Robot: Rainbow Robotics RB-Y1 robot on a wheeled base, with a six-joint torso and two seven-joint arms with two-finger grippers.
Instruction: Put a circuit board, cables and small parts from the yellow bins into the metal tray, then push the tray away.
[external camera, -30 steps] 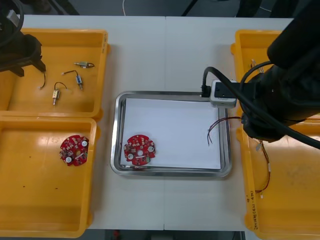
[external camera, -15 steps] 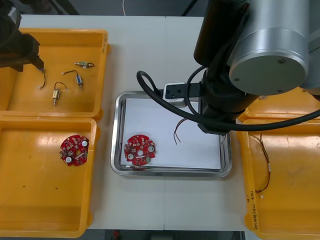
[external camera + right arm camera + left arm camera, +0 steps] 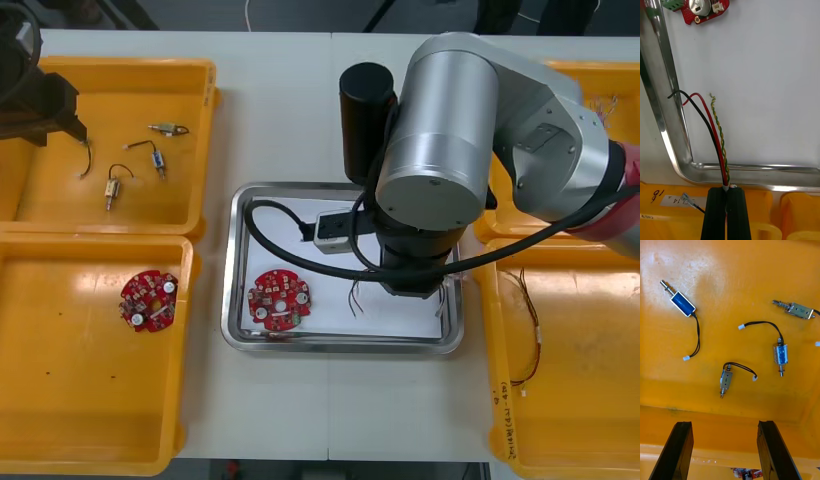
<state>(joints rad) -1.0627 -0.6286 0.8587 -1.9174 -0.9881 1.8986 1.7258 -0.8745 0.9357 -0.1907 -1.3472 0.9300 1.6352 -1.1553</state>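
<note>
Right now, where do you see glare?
Right wrist view: the metal tray rim mirrors bright streaks beside the cable in the right gripper. Left wrist view: pale sheen on the yellow bin beyond the open left gripper. Front view: highlights on the right arm.

You have a light table in front of you. Its top is two panels meeting at a thin seam that runs from the far edge towards the near edge. Past the far edge you can see dark floor. A thin pale cord curls on the floor, and a black slanted bar stands near the cord, further to the right.
</note>
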